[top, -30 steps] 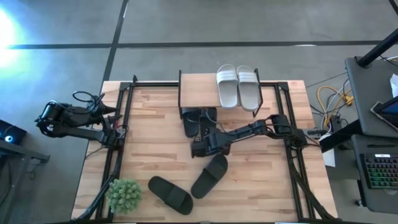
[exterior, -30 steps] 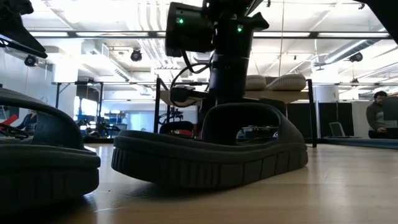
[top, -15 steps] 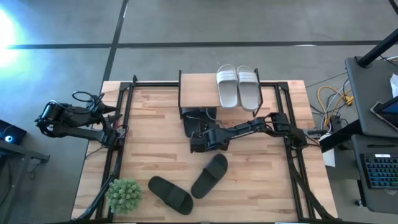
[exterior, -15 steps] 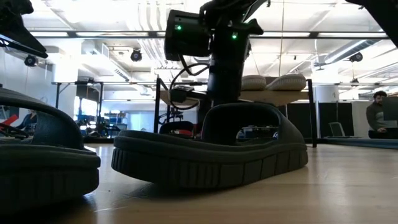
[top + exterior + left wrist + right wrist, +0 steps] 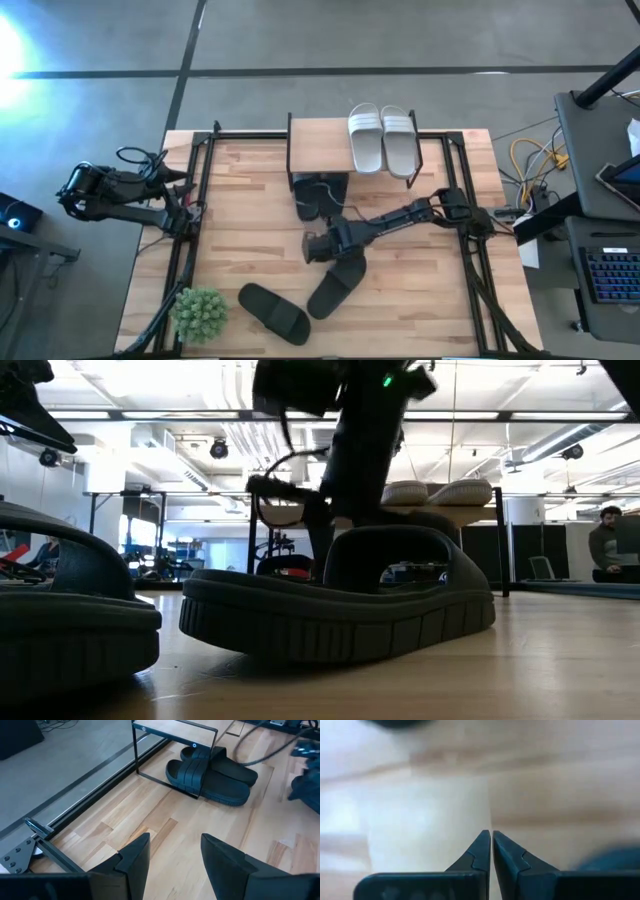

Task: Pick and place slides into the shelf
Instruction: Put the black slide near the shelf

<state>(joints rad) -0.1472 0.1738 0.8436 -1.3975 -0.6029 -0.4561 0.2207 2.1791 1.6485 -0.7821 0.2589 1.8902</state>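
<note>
Seen from above, a pale wooden table (image 5: 250, 200) carries a thin black frame around its edges; going from left to right, the left arm waits folded off the table's left edge, and its left gripper (image 5: 172, 855) has its two dark fingers (image 5: 135, 857) spread with a clear gap and nothing between them, pointing across the boards toward the shelf.

Near the front left corner stands a small green bushy plant (image 5: 198, 313); just right of it a black slide (image 5: 273, 310) lies flat on the table, and right again a second black slide (image 5: 337, 283) lies at a slant, its upper end under the right arm's wrist.

At the back middle stands the shelf (image 5: 320, 145), a small rack with a black metal frame and a light wooden top board; two black slides (image 5: 318, 195) sit side by side on its lower level, at the left end; the left wrist view shows the same pair (image 5: 210, 772) just inside the frame; two white slides (image 5: 382, 138) lie side by side on the right part of the top board.

The right arm reaches in from the table's right edge toward the middle; its right gripper (image 5: 491, 851) is pinched together, fingertips meeting, holding nothing, above bare wood beside the slanted slide.
</note>
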